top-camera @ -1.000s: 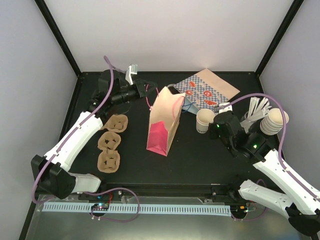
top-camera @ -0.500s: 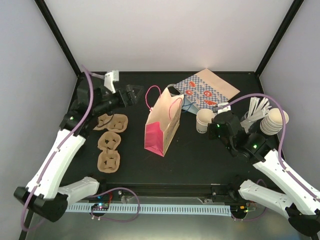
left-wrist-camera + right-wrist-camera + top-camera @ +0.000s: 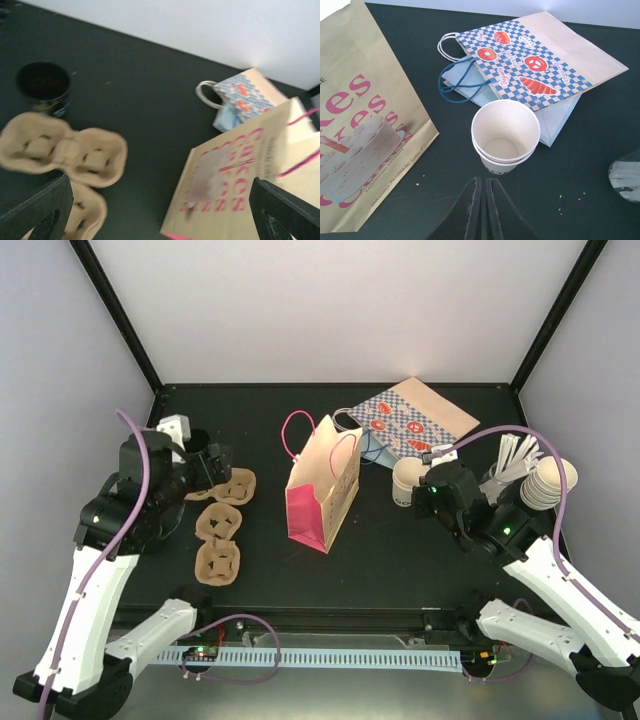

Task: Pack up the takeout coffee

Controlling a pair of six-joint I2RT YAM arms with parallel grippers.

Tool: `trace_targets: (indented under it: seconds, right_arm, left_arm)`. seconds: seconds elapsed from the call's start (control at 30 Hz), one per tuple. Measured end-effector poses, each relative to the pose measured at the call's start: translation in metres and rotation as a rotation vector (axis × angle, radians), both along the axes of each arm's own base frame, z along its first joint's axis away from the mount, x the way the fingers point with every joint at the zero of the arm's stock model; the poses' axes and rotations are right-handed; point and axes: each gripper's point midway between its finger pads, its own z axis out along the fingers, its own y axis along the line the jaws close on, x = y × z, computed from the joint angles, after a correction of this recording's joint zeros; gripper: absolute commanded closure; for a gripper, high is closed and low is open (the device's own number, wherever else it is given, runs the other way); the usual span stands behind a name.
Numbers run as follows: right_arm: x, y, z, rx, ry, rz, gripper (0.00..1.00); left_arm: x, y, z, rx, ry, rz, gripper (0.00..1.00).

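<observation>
Cup (image 3: 505, 131) stands upright just ahead of the shut, empty right fingers (image 3: 496, 212), bag (image 3: 365, 135) to its left; left fingers (image 3: 35, 215) gape wide, far off.

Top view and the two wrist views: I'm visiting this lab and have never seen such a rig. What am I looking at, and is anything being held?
These are two robot arms bolted at the near edge of a black table, each ending in a two-finger gripper. The top view looks down from above and behind them. Each wrist view comes from a camera on one arm, looking past its own fingers.

On the table stands a pink bag. To its left are cardboard cup carriers and a small black cup. To its right is a white paper cup, and a checked bag lies flat behind. A stack of cups sits far right.

Nothing is held. The left gripper is open, and the right gripper is shut on nothing, pointing at the white paper cup.
</observation>
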Motion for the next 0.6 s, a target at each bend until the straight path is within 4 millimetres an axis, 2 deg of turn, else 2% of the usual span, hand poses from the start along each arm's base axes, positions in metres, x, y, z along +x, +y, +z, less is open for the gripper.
trace_targets:
  seconds: [0.13,0.23,0.37,0.6]
  right_arm:
    - [0.0,0.0,0.0,-0.001,0.0,0.002,0.92]
    - [0.0,0.0,0.0,-0.002,0.0,0.003,0.92]
    - [0.0,0.001,0.0,0.0,0.001,0.006,0.92]
    - [0.0,0.003,0.001,0.003,-0.002,0.018,0.92]
  left_arm:
    - [-0.019,0.026,-0.018,0.069,0.063,0.092,0.01]
    - [-0.033,0.038,-0.04,0.095,0.118,0.137,0.01]
    - [-0.048,0.046,-0.078,0.108,0.208,0.177,0.01]
    - [-0.062,0.053,-0.135,0.089,0.359,0.258,0.01]
